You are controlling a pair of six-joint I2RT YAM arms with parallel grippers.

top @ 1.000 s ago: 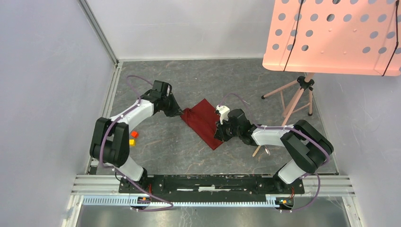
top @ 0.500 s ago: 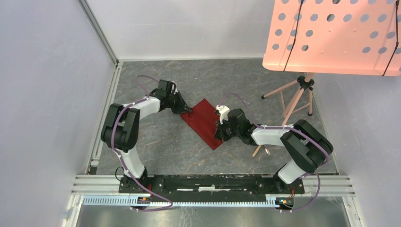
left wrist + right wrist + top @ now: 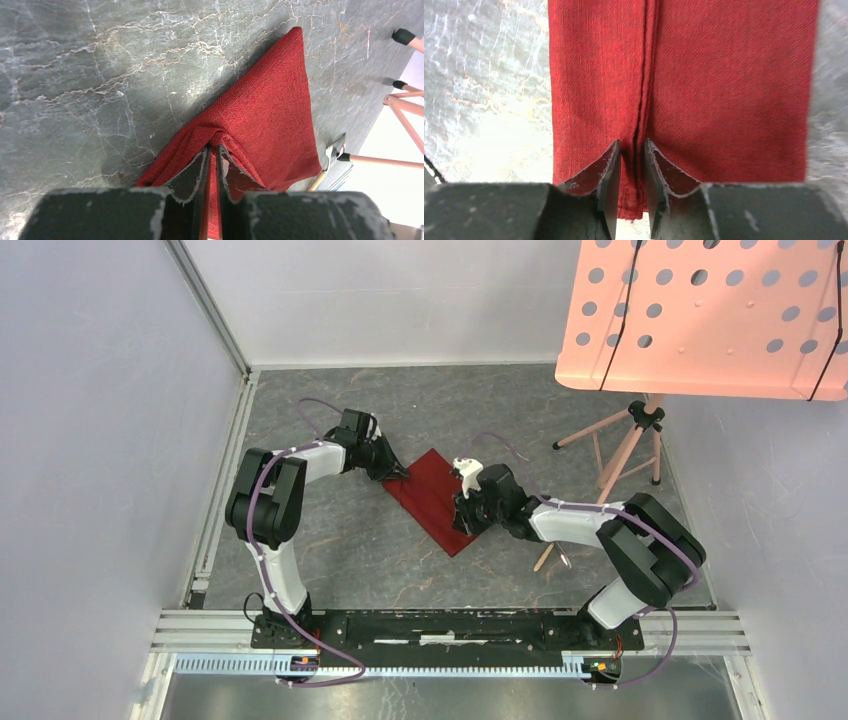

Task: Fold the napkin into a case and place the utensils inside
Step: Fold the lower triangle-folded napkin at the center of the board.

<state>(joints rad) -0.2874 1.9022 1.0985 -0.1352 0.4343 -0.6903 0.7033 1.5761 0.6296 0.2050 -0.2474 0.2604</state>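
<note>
The dark red napkin lies on the grey table as a narrow folded strip running diagonally. My left gripper is shut on its far-left corner; in the left wrist view the cloth bunches at the gripper. My right gripper is at the strip's near right edge. In the right wrist view the gripper is opening around a lengthwise fold of the napkin. A fork with a light handle lies past the cloth's right edge; the handle also shows in the top view. No spoon is clearly visible.
A pink tripod stand stands at the back right under a pink perforated board; one of its legs reaches close to the fork. Walls close the left and back sides, with a metal rail along the left.
My left gripper has moved right with the napkin's corner, and the cloth now lies flatter and straighter. The right gripper has shifted slightly left, still on the cloth.
</note>
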